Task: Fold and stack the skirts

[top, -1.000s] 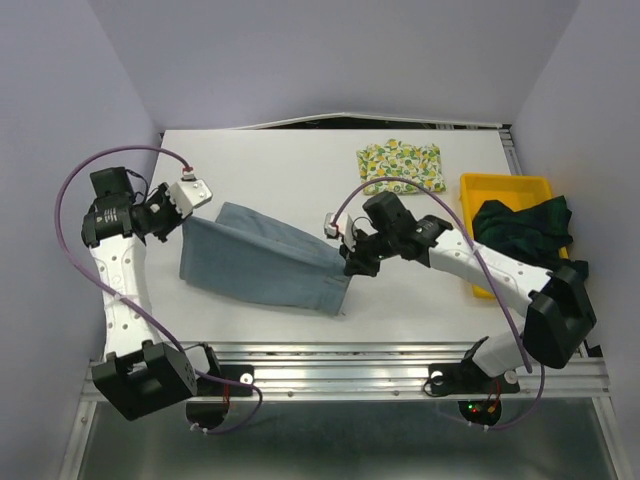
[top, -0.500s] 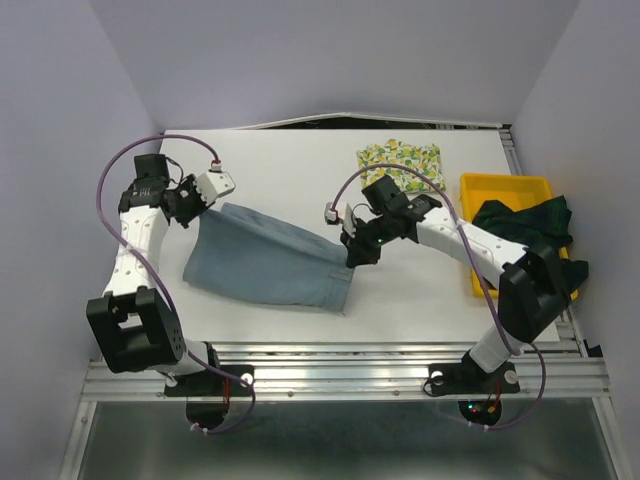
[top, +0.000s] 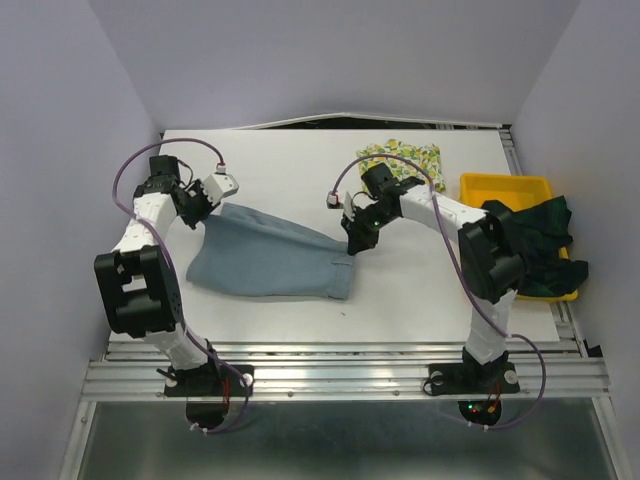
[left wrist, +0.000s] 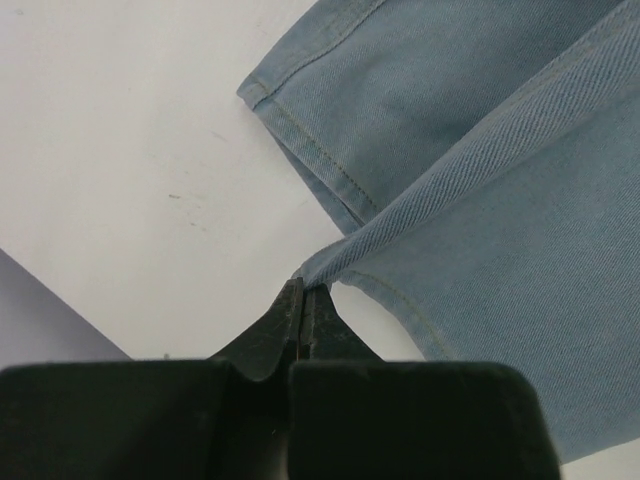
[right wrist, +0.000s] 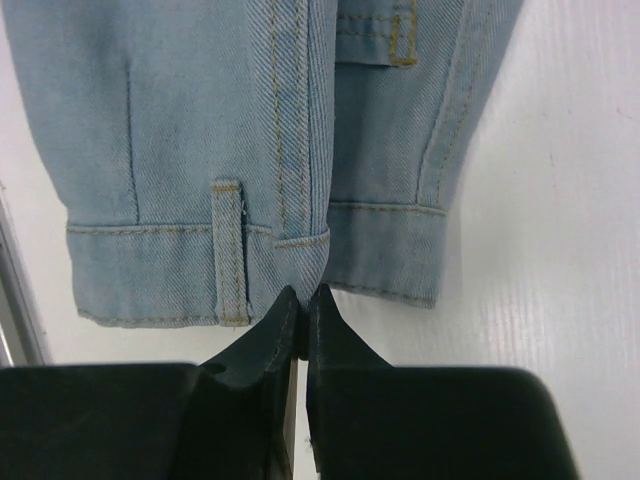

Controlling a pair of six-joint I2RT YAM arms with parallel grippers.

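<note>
Denim-like blue skirt (top: pixel 270 262) lies spread on the desk (top: pixel 280 160), unfolded, stretched between the two arms. Left tool (top: pixel 207 198) is clamped narrow on a pinch of its edge at the left end. Right tool (top: pixel 358 240) is clamped narrow on the waistband beside a belt loop.

Progress, as judged:
- Lemon skirt (top: pixel 395 155) sits as a compact folded pad at the far right of the desk, just beside the tray (top: pixel 505 182). Counted as done.
- Blue skirt is in hand, with no fold made yet.
- Plaid skirt (top: pixel 530 225) is heaped in the tray, spilling over its right rim. Not started.
- No stack exists yet. Roughly a third of the work is complete.

Change against the earlier views: the right tool has carried its end of the blue skirt slightly toward the far side of the desk, the left tool its end slightly to the right. The cloth's near edge now lies closer to parallel with the desk's front edge, and the left arm has swung in from the left wall. Lemon and plaid skirts are unmoved.
</note>
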